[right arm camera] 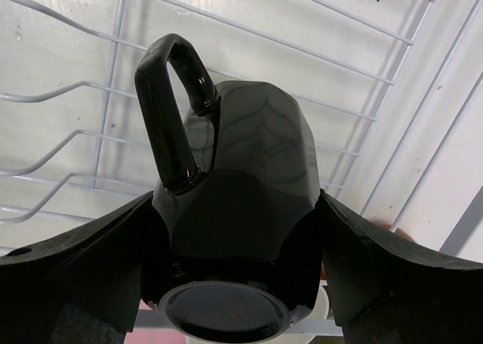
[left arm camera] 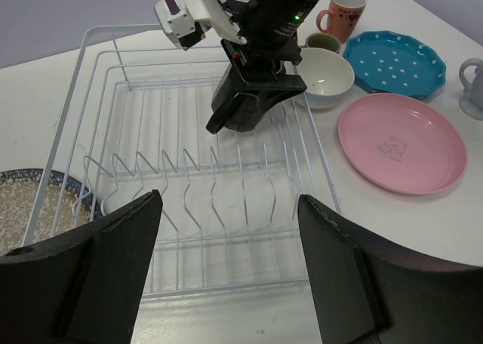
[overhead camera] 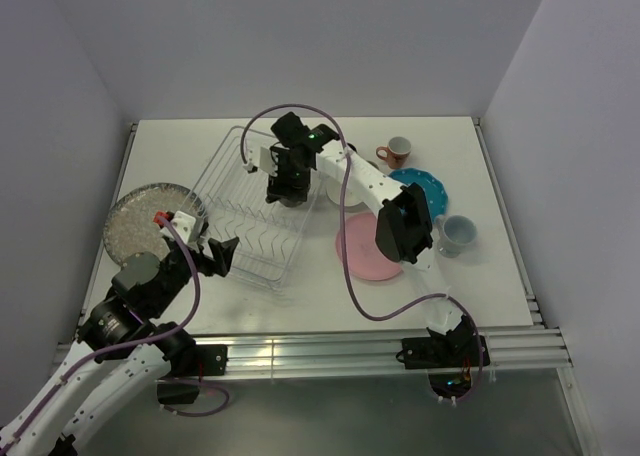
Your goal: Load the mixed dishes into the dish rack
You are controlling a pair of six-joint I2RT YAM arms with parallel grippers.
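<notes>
While right pincer [overhead camera: 288,190] pinches black mug [right arm camera: 241,170] over dish rack [left arm camera: 189,95] | left pincer [left arm camera: 228,201] spread, toward desk's [overhead camera: 300,311] near-left corner

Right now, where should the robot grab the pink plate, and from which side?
Probably its raised rim at the near edge, coming in low from the arms' side. The pink plate lies flat on the table, so only the rim offers a pinch, and the white bowl and teal dotted plate crowd its far side.
</notes>
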